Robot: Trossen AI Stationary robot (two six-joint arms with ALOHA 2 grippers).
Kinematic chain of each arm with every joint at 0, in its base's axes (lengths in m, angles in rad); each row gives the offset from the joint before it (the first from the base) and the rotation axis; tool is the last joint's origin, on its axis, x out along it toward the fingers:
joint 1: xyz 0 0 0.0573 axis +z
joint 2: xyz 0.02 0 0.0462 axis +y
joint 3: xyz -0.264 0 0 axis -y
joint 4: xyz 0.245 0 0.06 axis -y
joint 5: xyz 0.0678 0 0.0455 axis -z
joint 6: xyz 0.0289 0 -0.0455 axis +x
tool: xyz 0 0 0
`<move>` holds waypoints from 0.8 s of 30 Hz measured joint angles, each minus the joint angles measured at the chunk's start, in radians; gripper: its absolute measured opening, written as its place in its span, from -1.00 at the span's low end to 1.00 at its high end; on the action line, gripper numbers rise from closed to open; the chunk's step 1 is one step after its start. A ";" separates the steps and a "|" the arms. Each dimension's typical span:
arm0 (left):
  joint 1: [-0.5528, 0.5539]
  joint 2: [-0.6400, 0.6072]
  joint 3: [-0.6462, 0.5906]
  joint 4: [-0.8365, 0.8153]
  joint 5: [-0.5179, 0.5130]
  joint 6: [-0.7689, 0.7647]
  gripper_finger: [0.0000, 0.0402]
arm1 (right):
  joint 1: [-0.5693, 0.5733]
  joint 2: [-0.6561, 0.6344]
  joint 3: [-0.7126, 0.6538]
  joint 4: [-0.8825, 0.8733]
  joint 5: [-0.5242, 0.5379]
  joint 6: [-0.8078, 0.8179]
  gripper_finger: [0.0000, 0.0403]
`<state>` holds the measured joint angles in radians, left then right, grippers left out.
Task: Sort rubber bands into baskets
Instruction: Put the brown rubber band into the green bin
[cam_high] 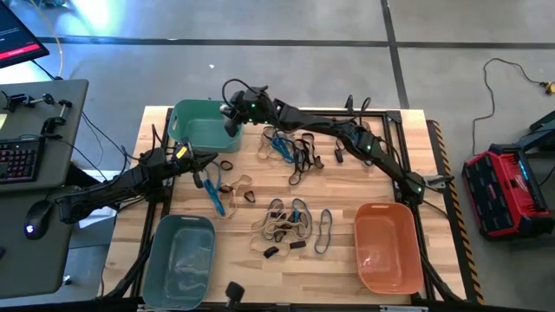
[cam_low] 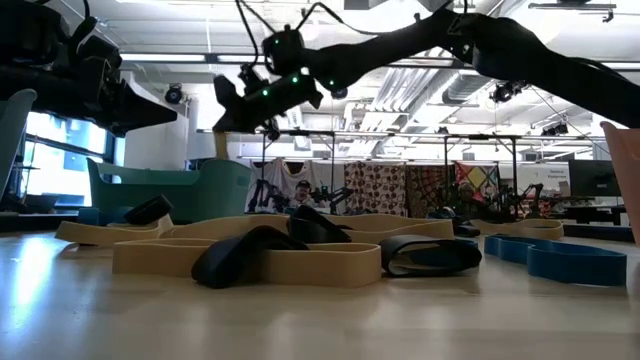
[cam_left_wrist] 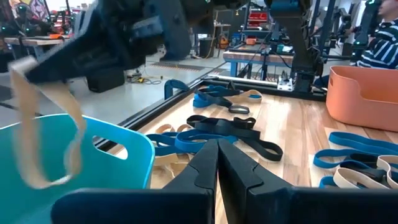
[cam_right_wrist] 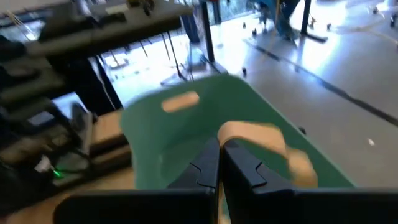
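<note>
Now a tan band [cam_left_wrist: 43, 124] dangles from my right gripper [cam_right_wrist: 221, 163], pinched shut on it above the green basket [cam_high: 201, 126] at eleven o'clock on the table.
Best I let go only once the loop hangs fully inside the rim. My left gripper [cam_left_wrist: 217, 163], shut and empty, waits just beside, crowding that edge; the loose bands [cam_high: 286, 221] lie mid-table.

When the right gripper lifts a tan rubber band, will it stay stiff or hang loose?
Probably loose: the tan band pinched in the shut right gripper droops as a long loop over the teal basket. It looks light and thin, so it may swing.
</note>
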<state>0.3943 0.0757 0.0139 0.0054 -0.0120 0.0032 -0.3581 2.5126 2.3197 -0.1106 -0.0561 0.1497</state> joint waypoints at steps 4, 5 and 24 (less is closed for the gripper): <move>0.000 0.000 0.000 0.000 0.000 0.000 -0.98 | -0.004 0.000 -0.001 -0.020 0.000 0.000 -1.00; 0.000 0.000 0.000 0.000 0.000 0.000 -0.98 | -0.004 0.000 -0.001 -0.024 0.000 0.000 -1.00; 0.000 0.000 0.000 0.000 0.000 0.000 -0.98 | -0.007 0.046 -0.001 -0.159 -0.007 0.059 -1.00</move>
<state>0.3939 0.0761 0.0139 0.0052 -0.0120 0.0032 -0.3649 2.5587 2.3184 -0.2701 -0.0631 0.2090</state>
